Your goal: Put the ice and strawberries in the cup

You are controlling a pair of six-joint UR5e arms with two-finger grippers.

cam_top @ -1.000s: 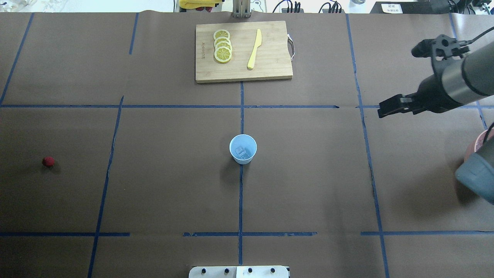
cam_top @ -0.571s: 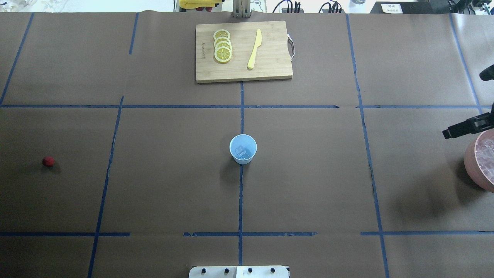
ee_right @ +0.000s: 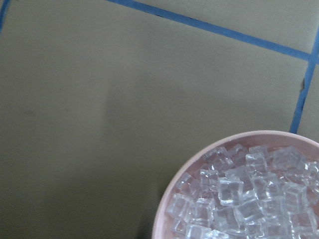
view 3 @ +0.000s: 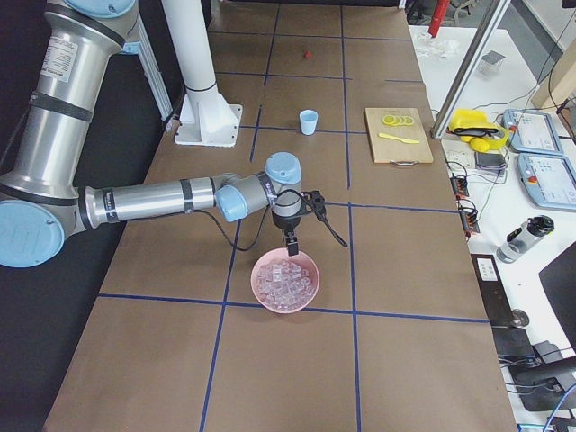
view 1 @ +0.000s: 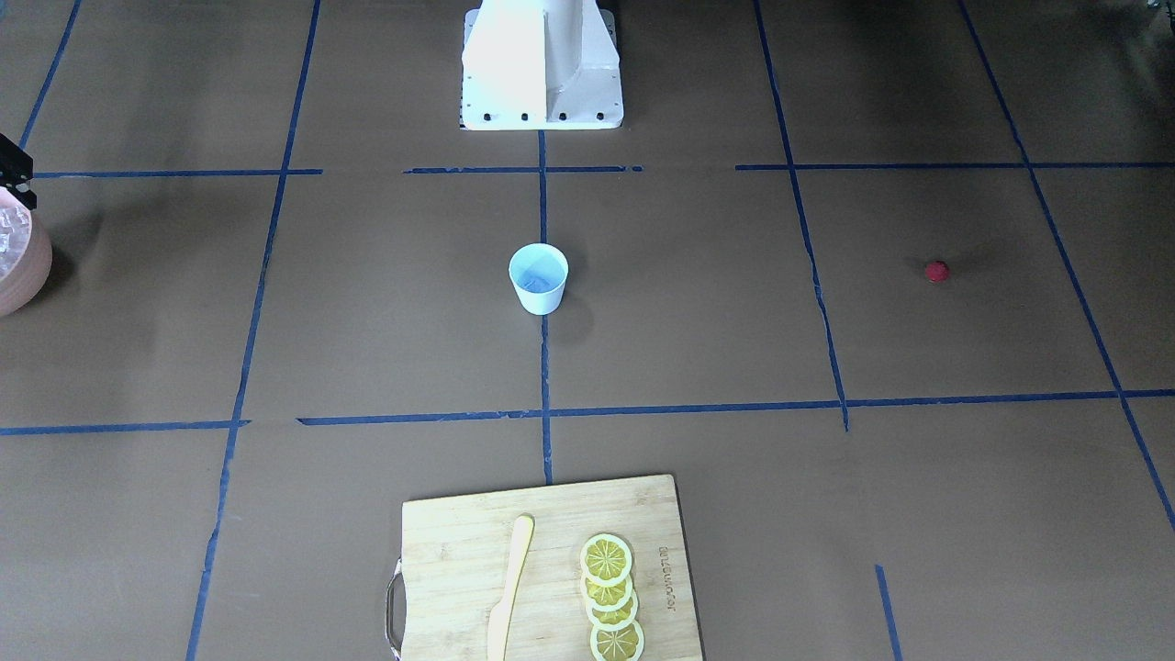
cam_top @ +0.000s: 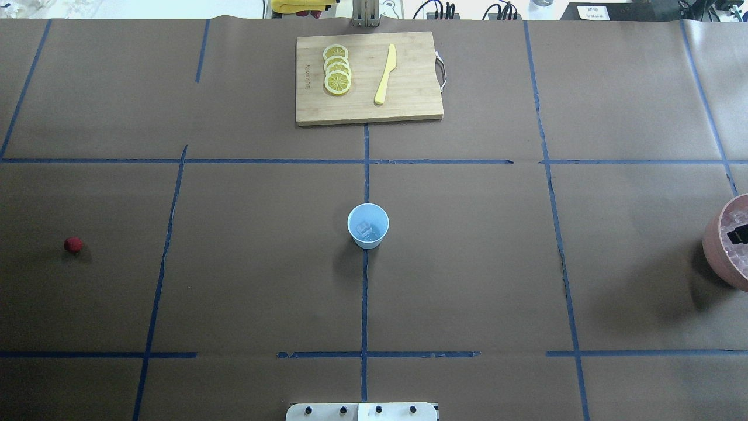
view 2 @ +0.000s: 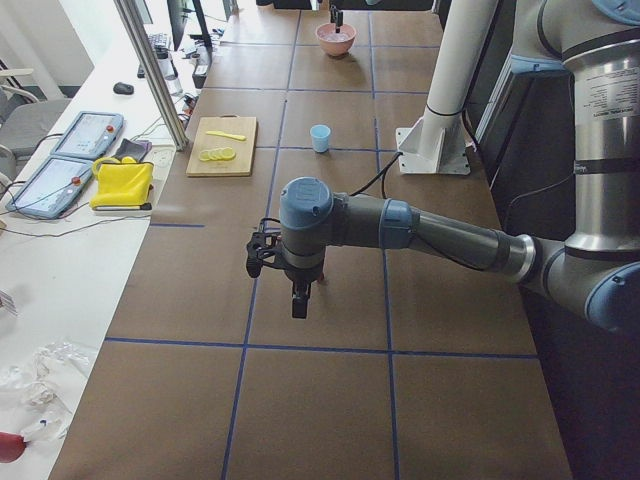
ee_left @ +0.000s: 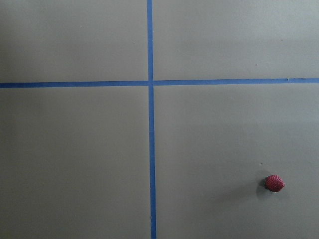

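The bowl point(cam_top: 716, 257) is cut by the overhead view's right edge and by the front view's left edge; the right wrist view shows only a part of it. Of the right gripper point(cam_top: 737, 235) only a dark stub shows in the overhead and front views, and though the right side view shows it over the ice point(cam_top: 737, 219), how its jaws stand cannot be read. The left gripper point(view 2: 299, 300) shows only in the left side view, and how its jaws stand cannot be judged. The ice in the cup point(cam_top: 368, 225) is too faint to count. The board point(view 1: 450, 551) and knife point(view 1: 510, 578) run off the front view's bottom edge.

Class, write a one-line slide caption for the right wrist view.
A pink bowl of clear ice cubes on the brown, blue-taped table.
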